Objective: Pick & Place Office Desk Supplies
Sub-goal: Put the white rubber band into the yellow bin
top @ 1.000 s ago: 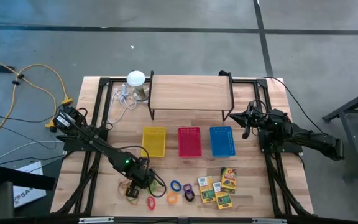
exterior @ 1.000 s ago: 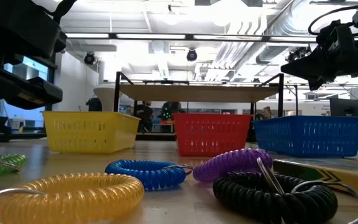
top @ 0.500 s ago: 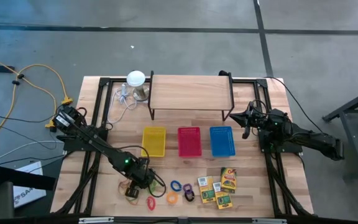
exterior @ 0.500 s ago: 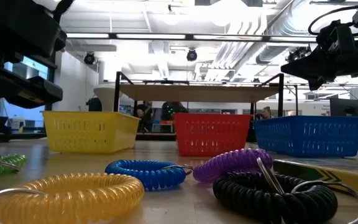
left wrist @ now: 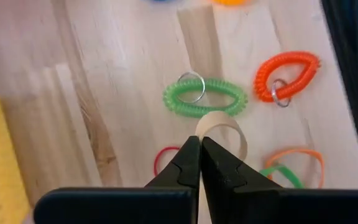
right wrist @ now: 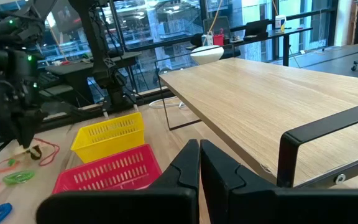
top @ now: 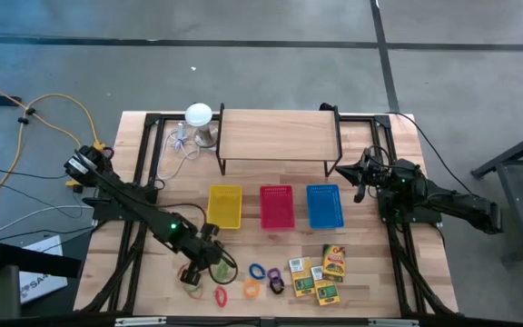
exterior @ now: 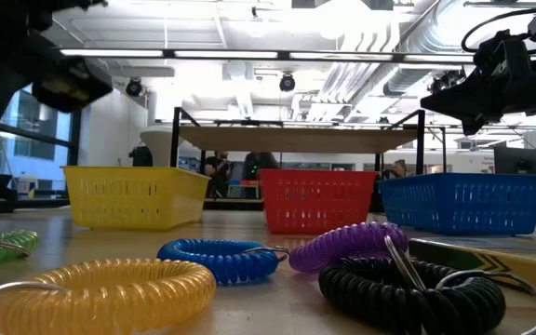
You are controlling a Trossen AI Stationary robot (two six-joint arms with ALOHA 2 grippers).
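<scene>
Left wrist view: left hand [left wrist: 199,144] pinches tan rubber band [left wrist: 224,127] above table [left wrist: 104,74].

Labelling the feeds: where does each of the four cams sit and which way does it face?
High: overhead, straight down on the table; both arms show.
Low: table height, facing the baskets and room; right claw upper right.
Left wrist: above the table, down past the shut left claw pinching a tan band.
Right wrist: past the shut right claw, along the shelf.
Shared: yellow basket, high and right wrist.
</scene>
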